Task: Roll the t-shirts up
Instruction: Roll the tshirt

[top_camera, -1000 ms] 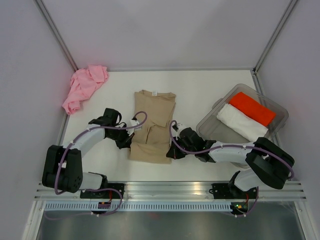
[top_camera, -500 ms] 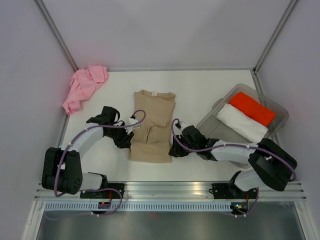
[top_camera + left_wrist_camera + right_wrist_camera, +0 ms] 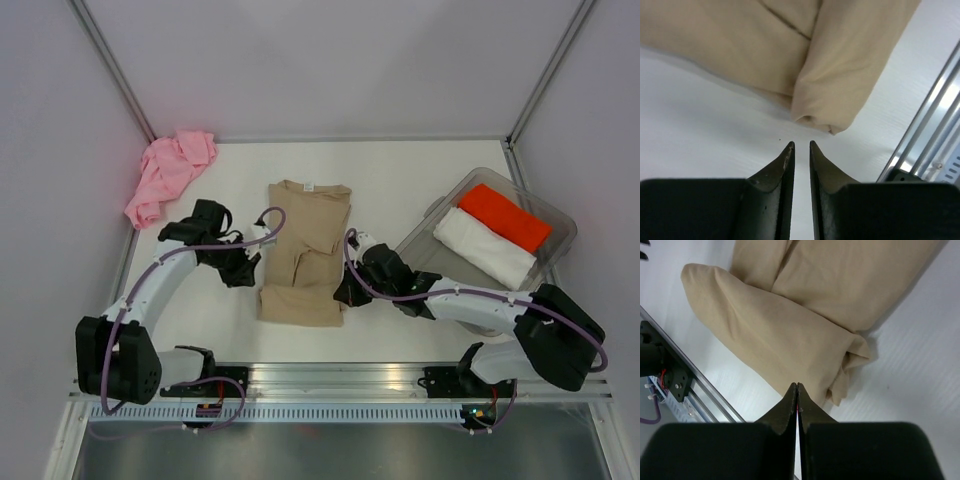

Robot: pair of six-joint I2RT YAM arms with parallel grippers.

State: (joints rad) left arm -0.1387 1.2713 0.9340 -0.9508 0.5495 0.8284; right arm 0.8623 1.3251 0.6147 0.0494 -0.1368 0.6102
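The tan t-shirt (image 3: 305, 245) lies flat mid-table, collar at the far end, its near end turned over into a thick fold (image 3: 298, 302). My left gripper (image 3: 247, 270) hovers just left of that fold; in the left wrist view the gripper (image 3: 801, 144) has its jaws a narrow gap apart with nothing between them, a little short of the fold's corner (image 3: 825, 115). My right gripper (image 3: 343, 294) sits at the fold's right end; in the right wrist view the gripper (image 3: 797, 385) is shut, tips over the tan cloth (image 3: 790, 335). The pink t-shirt (image 3: 168, 175) is crumpled at the far left corner.
A clear plastic bin (image 3: 560, 215) at the right holds a folded orange cloth (image 3: 510, 217) and a white one (image 3: 485, 248). A metal rail (image 3: 340, 378) runs along the near table edge, and white walls close off the far side.
Both grippers opened and closed down again. The left gripper rose beside the shirt's left edge; the right stayed at the fold's right end.
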